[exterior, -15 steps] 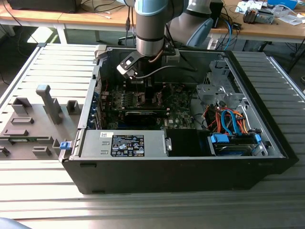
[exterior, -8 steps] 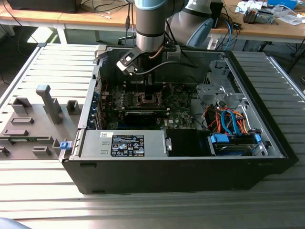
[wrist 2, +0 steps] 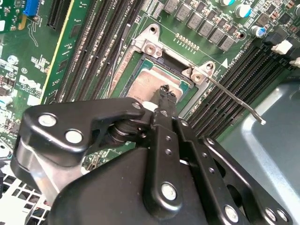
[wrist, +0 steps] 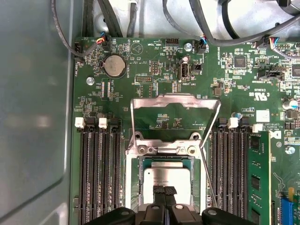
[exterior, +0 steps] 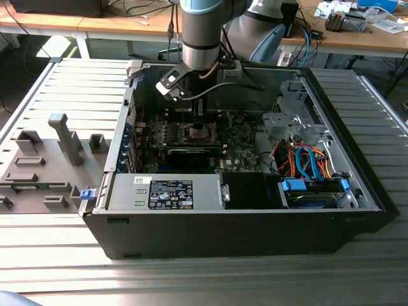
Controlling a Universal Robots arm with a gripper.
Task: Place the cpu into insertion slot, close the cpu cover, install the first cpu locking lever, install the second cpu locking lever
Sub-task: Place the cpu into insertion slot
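The cpu [wrist: 167, 176] lies flat in the insertion slot [wrist: 133, 180] on the green board, its silver-grey top facing up; it is also seen in the second wrist view [wrist 2: 149, 86]. The cpu cover [wrist: 176, 101] is swung open, away from the slot, and the board shows through its window. A thin locking lever [wrist 2: 234, 101] stands released beside the socket [wrist: 209, 180]. My gripper [wrist: 165, 191] hangs right over the cpu with its black fingertips [wrist 2: 166, 93] pressed together and nothing between them. In the exterior view the gripper [exterior: 199, 124] reaches down into the case over the socket [exterior: 199, 132].
The socket sits between rows of black memory slots [wrist: 96, 173], with a green memory module [wrist: 259, 178] on one side. Cables [wrist: 112, 18] run past the board's edge. The case walls [exterior: 121, 127], a drive cage [exterior: 290, 121] and a power supply [exterior: 169, 191] surround it.
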